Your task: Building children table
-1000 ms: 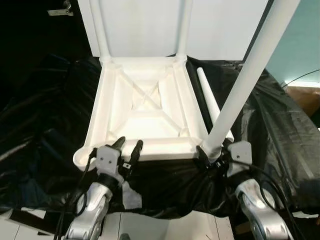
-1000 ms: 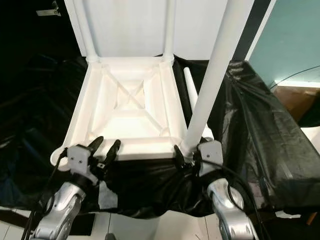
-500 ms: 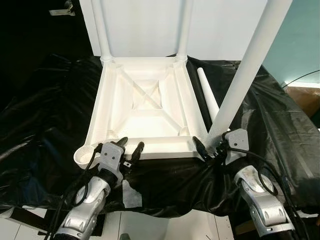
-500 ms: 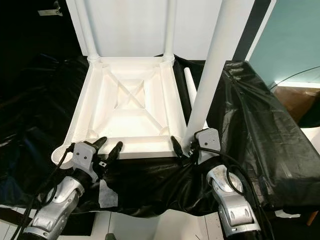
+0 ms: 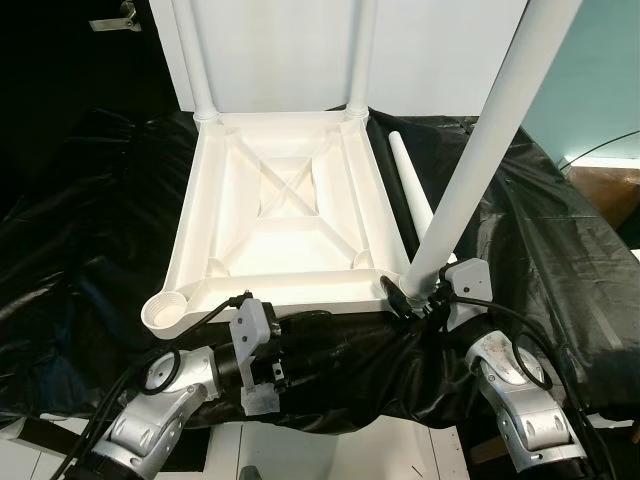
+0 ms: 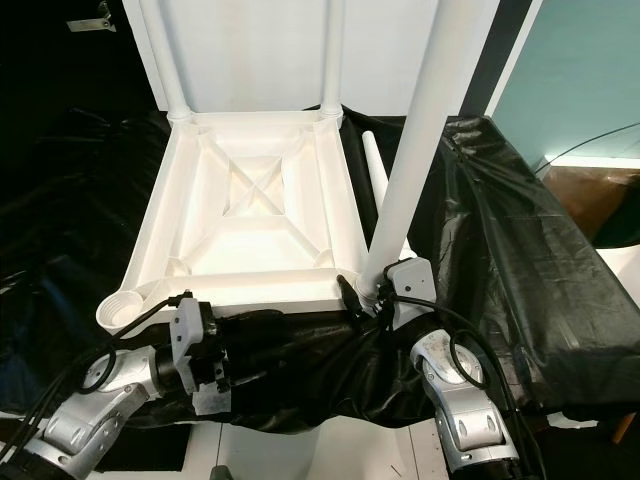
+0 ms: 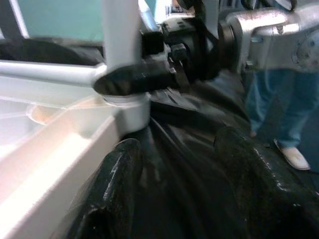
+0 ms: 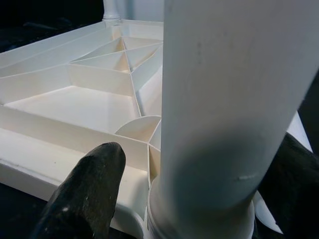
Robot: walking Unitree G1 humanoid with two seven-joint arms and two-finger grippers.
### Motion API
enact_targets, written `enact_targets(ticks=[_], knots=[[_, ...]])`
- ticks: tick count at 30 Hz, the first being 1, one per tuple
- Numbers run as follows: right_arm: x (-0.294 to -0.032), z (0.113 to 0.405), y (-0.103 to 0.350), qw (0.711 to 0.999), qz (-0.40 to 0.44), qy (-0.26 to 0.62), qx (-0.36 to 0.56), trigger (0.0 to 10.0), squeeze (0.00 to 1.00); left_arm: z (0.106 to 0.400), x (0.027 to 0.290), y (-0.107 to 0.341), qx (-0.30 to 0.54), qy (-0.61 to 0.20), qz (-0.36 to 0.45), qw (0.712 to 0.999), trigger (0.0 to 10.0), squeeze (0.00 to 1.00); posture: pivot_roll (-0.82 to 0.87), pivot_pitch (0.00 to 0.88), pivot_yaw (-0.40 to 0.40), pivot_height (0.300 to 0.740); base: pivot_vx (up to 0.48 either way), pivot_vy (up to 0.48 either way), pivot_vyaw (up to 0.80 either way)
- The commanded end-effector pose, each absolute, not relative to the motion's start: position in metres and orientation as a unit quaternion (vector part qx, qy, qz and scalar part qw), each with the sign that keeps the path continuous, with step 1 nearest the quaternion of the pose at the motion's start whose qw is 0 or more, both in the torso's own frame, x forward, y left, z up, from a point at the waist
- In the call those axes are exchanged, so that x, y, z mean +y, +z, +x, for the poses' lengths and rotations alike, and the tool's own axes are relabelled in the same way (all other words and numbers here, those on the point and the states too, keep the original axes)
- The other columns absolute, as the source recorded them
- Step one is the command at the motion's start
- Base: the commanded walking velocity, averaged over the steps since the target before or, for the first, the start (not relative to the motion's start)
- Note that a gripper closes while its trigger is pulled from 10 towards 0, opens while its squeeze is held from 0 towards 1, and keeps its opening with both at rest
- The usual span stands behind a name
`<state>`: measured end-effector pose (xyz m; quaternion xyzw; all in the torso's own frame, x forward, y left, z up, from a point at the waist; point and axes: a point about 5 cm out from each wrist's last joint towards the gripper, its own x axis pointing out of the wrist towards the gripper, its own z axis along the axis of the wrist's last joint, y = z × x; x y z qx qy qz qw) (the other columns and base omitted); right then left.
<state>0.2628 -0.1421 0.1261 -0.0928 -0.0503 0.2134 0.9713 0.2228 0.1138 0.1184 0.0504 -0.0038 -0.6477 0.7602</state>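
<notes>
In the left eye view the tabletop point(image 5: 285, 225) lies upside down in the middle of the black-covered surface point(image 5: 90, 230). Two legs point(image 5: 194, 60) stand in its far corners, and the right gripper point(image 5: 420, 303) stands open around a third leg point(image 5: 480, 150) at its base in the near right socket. A fourth leg point(image 5: 410, 185) lies loose by the top's right side, and the near left socket point(image 5: 165, 307) is open, so I judge one leg left to fit. The left wrist view looks past the left gripper point(image 7: 174, 184), fingers spread, low by the near edge. In the right wrist view one finger point(image 8: 84, 194) stands clear of that third leg.
</notes>
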Motion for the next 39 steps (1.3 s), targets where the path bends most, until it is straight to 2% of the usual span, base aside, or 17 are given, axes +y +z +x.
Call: enact_targets(ticks=[1,7,12,14,16,39], knots=[[-0.14,0.263,0.123,0.97,-0.092,0.22,-0.045,10.0,0.0,0.22,0.112,0.113,0.017,-0.68,0.054,0.731,10.0,0.0,-0.01,0.05,-0.046,0.74,0.0,0.0,0.0],[-0.138,0.266,0.125,0.97,-0.091,0.219,-0.05,10.0,0.0,0.242,0.101,0.12,-0.027,-0.657,0.045,0.752,10.0,0.0,-0.02,0.045,-0.034,0.74,0.0,0.0,0.0],[-0.137,0.266,0.125,0.971,-0.09,0.218,-0.05,10.0,0.0,0.246,0.1,0.122,-0.036,-0.651,0.046,0.757,10.0,0.0,-0.02,0.044,-0.031,0.74,0.0,0.0,0.0],[-0.131,0.264,0.122,0.972,-0.08,0.215,-0.052,10.0,0.0,0.249,0.106,0.123,-0.036,-0.644,0.05,0.763,10.0,0.0,0.0,0.044,0.011,0.74,0.0,0.0,0.0],[-0.129,0.264,0.121,0.974,-0.073,0.21,-0.052,10.0,0.0,0.249,0.109,0.124,-0.034,-0.642,0.052,0.764,10.0,0.0,0.01,0.05,0.013,0.74,0.0,0.0,0.0],[-0.13,0.268,0.122,0.972,-0.078,0.215,-0.055,10.0,0.0,0.254,0.11,0.123,-0.046,-0.617,0.051,0.784,10.0,0.0,0.01,0.04,-0.026,0.74,0.0,0.0,0.0]])
